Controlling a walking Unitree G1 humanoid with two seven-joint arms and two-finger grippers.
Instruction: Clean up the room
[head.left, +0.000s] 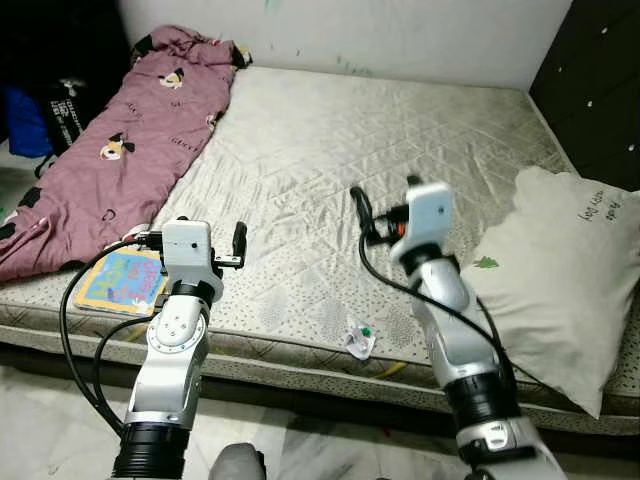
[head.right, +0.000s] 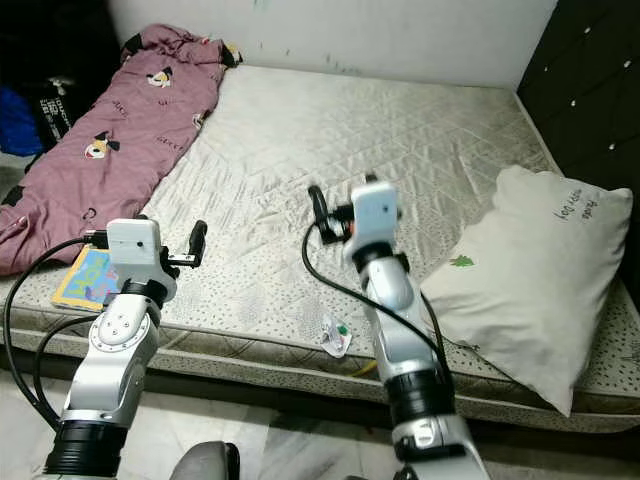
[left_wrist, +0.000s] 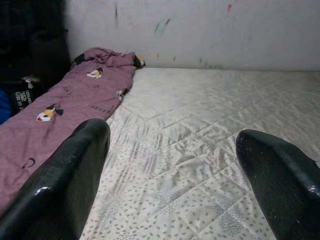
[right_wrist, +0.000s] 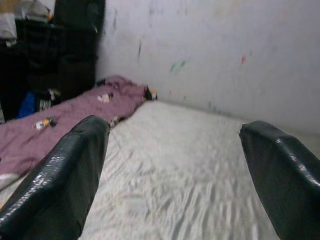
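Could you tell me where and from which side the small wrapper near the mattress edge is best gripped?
Probably from above. The wrapper lies crumpled on the mattress, so pinch its raised middle fold. The right gripper hovers open and looks closer than the left gripper.

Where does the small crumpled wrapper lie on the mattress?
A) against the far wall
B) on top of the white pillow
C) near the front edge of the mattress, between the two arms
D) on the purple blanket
C: the crumpled wrapper lies on the mattress near its front edge, between the arms, apart from the pillow and the purple blanket.
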